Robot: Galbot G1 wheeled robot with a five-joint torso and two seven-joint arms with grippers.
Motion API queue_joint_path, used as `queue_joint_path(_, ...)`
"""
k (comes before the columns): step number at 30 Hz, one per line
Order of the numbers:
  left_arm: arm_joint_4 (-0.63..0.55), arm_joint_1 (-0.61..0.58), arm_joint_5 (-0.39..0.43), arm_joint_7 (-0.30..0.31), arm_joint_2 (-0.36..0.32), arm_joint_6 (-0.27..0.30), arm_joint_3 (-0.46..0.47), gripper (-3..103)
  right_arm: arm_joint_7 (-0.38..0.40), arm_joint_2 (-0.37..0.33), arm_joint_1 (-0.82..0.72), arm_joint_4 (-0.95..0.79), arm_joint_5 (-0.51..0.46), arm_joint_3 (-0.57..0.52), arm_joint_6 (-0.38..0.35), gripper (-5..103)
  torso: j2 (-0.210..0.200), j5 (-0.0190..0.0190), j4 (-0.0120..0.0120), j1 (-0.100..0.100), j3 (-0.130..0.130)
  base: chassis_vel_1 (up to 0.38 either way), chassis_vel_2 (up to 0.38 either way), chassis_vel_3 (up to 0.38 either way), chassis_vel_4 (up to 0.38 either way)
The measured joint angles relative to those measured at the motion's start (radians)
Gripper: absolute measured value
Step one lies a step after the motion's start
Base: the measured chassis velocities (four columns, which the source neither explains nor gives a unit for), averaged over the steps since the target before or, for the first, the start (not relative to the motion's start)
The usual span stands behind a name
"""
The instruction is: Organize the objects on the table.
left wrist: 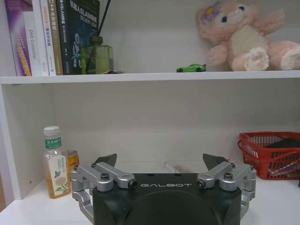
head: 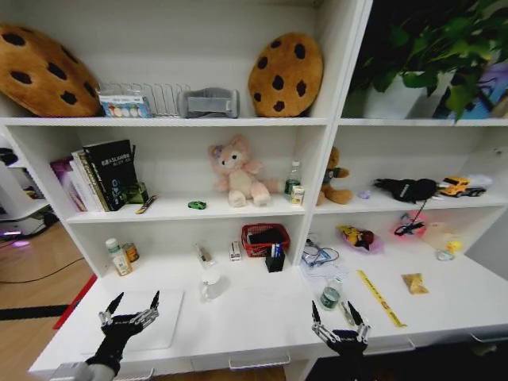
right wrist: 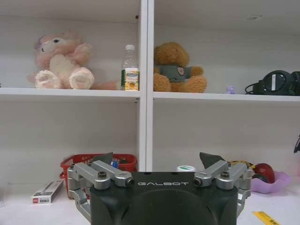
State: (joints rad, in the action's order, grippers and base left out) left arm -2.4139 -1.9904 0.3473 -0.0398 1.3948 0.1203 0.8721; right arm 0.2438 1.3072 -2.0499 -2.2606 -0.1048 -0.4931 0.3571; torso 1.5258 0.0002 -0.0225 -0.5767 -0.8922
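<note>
Both claws hovered well above the front edge of the white desk (head: 262,317), empty and with fingers spread wide apart: the left claw (head: 128,309) over the near left part, the right claw (head: 339,323) over the near middle-right. Under the left claw lay a thin white board (head: 163,329), flat on the desk. Just beyond the right claw stood a small clear bottle with a green label (head: 330,295), and beside it a yellow ruler (head: 379,298) lay slanted toward the front edge, with a small tan packet (head: 414,282) farther to the right. Toward the back of the desk sat a red mesh basket (head: 265,238) holding dark items, a black pen holder (head: 275,259) just in front of it, and a pair of glasses (head: 319,255) on a sheet of paper to its right. A juice bottle (head: 118,257) and a small can (head: 131,252) stood at the back left; in the left wrist view the same juice bottle (left wrist: 55,161) rose beside the left claw (left wrist: 159,165). A pink dish with a red and yellow toy (head: 359,237) sat at the back right. On the shelf above, a pink plush bunny (head: 236,172) sat near a small green toy car (head: 197,205), and books (head: 99,176) leaned at the left. In the right wrist view the right claw (right wrist: 157,161) pointed at the shelving, with the basket (right wrist: 96,166) behind it.
</note>
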Motion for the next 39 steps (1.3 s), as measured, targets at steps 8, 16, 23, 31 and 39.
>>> queue_joint_path(8,0.0,0.0,0.0,0.0,0.0,0.0,0.0,100,-0.001,-0.019,0.028,0.026,-0.016,-0.013,-0.005,100,0.0,0.0002,-0.0001,0.0,0.0,-0.233,-0.267,0.228,0.272)
queue_joint_path(16,0.0,0.0,0.0,-0.001,0.0,0.0,0.0,100,-0.02,-0.031,0.103,0.082,-0.027,0.03,0.009,100,0.0,-0.0001,0.0001,0.0,0.0,-0.207,-0.223,0.231,0.22)
queue_joint_path(23,0.0,0.0,0.0,-0.001,0.0,0.0,0.0,100,-0.098,-0.168,0.242,0.177,-0.063,0.092,-0.025,100,0.0,-0.0009,-0.0001,0.0,0.0,-0.03,-0.012,0.018,-0.013)
queue_joint_path(31,0.0,0.0,0.0,0.0,0.0,0.0,0.0,100,-0.13,-0.291,0.441,0.309,-0.126,0.168,-0.066,100,0.0,0.0001,0.0,0.0,0.0,0.05,0.038,-0.034,-0.024)
queue_joint_path(39,0.0,0.0,0.0,0.0,0.0,0.0,0.0,100,-0.178,-0.321,0.578,0.368,-0.184,0.256,-0.089,100,0.0,0.0,0.0,0.0,0.0,0.0,0.0,0.0,0.0)
